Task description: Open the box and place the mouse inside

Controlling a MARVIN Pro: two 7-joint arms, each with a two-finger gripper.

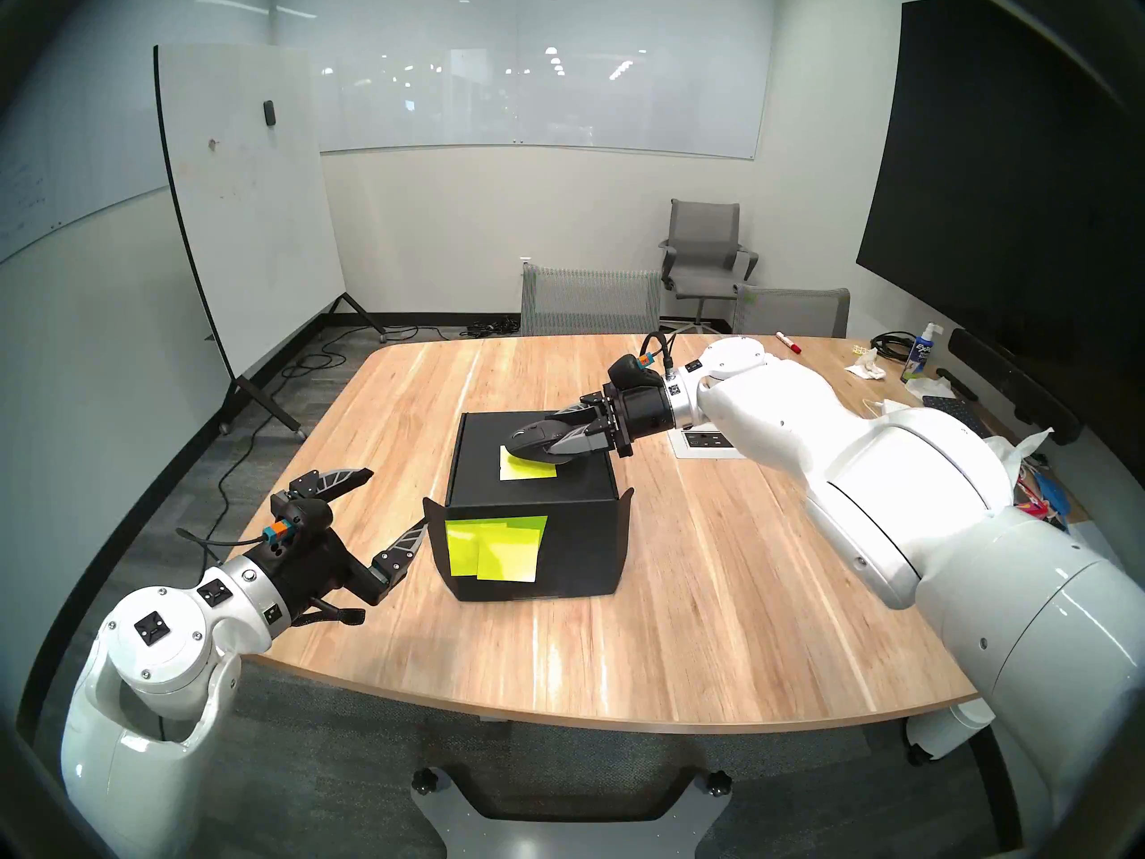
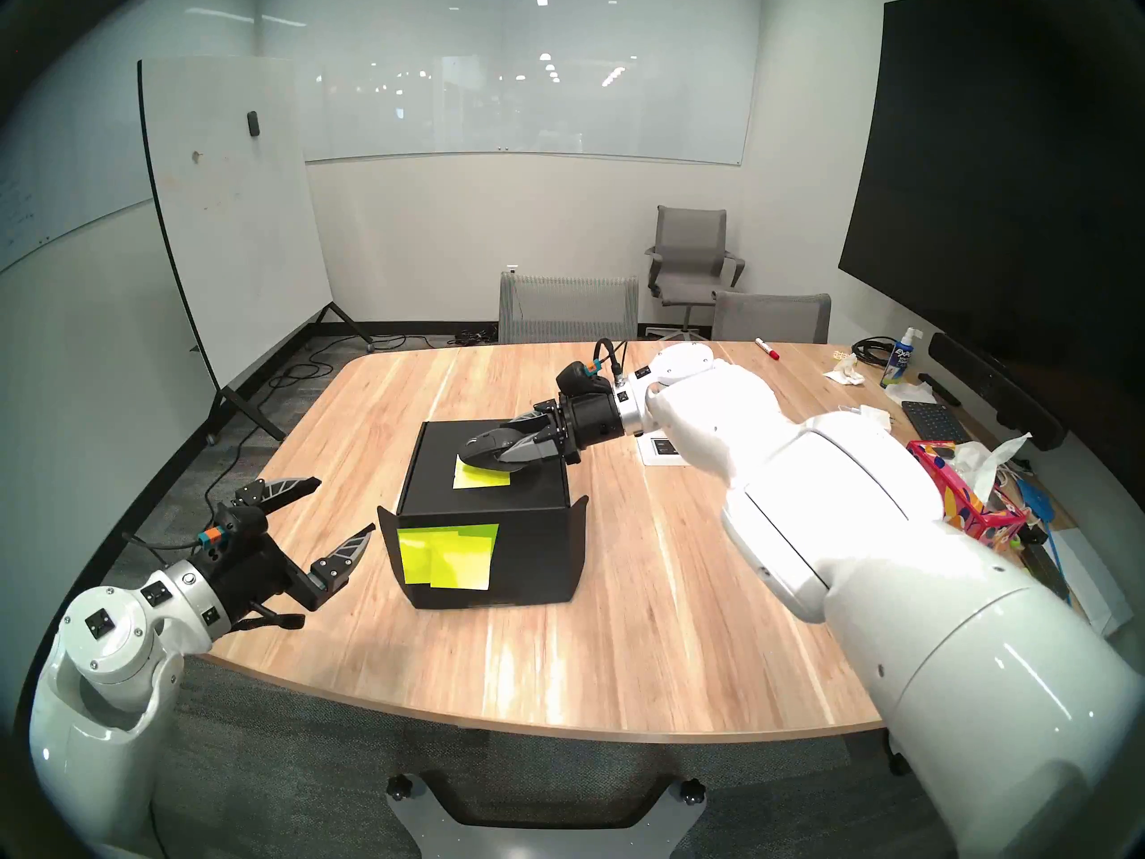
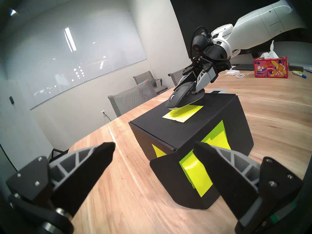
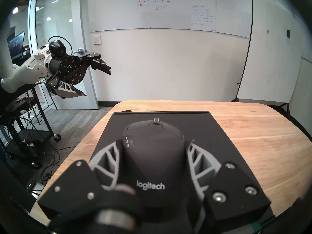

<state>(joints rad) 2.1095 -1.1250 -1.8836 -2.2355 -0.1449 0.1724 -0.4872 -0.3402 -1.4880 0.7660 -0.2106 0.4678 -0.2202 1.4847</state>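
Note:
The black box (image 1: pixel 582 554) stands mid-table with its lid shut, yellow-green sticky notes (image 1: pixel 495 548) on its front and top, and side flaps jutting out at the front corners. My right gripper (image 1: pixel 548 439) is shut on the black mouse (image 1: pixel 536 437), holding it tilted right at the lid over the top note; the left wrist view shows the mouse (image 3: pixel 182 96) nose-down with its front just above the note. In the right wrist view both fingers clamp the mouse (image 4: pixel 153 152). My left gripper (image 1: pixel 396 498) hangs open and empty left of the box's front corner.
A power socket panel (image 1: pixel 706 442) sits in the table right of the box. At the far right lie a red floral tissue box (image 2: pixel 966 498), a keyboard (image 2: pixel 932 421), a spray bottle (image 2: pixel 898 362) and a red marker (image 2: pixel 766 348). Chairs (image 1: pixel 588 300) stand behind the table.

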